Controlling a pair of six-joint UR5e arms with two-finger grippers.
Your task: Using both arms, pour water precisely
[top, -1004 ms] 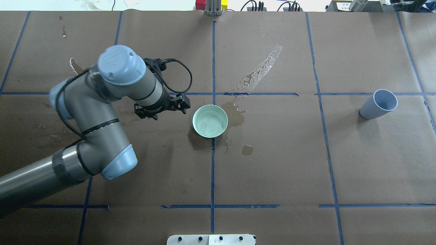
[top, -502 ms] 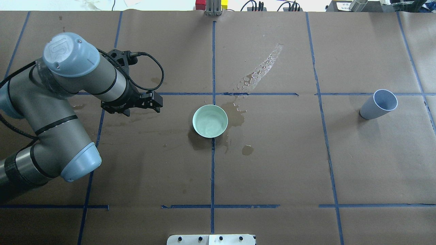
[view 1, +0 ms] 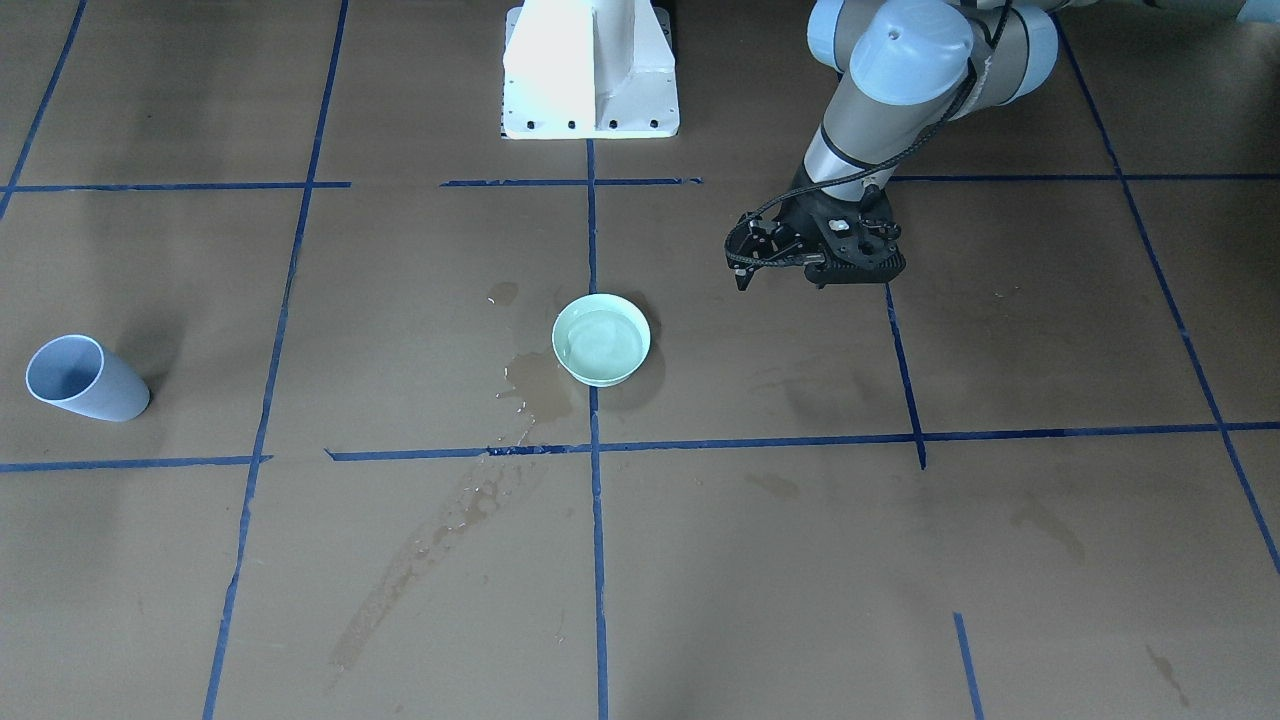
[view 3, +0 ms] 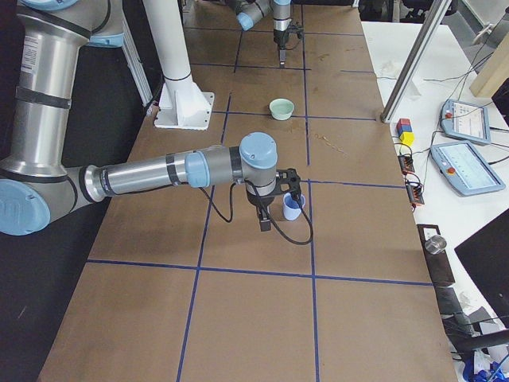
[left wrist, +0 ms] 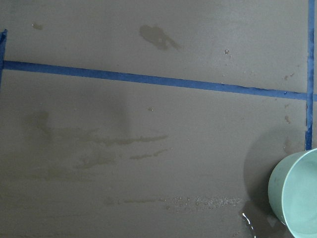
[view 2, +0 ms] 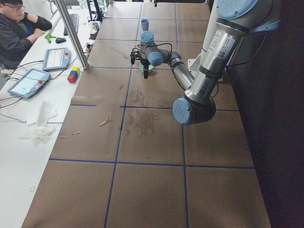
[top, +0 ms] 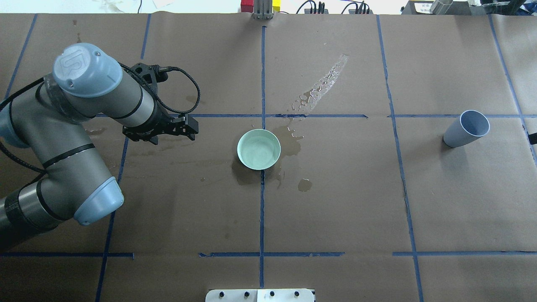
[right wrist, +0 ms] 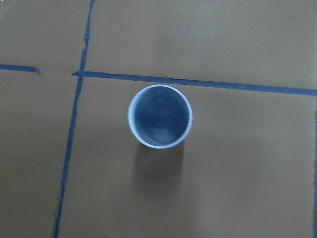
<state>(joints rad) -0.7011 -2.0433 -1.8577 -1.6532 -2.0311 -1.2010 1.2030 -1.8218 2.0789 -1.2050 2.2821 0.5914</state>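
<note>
Left pincer (top: 191,126) backs off the mint bowl (top: 259,149).
Spilt water (top: 293,144) stains the taped surface (top: 335,201); its gap, and the right pincer's (view 3: 266,226), are wide open.

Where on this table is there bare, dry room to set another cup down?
Dry and bare: the wide stretch between the green bowl and the blue cup, and the squares nearer the robot, right of its left arm. Crowded: puddles hug the bowl, and a spill streak lies beyond it.

Robotics lab: taped grid table (top: 335,209), teach pendant (view 3: 460,167), seated operator (view 2: 16,28)
</note>
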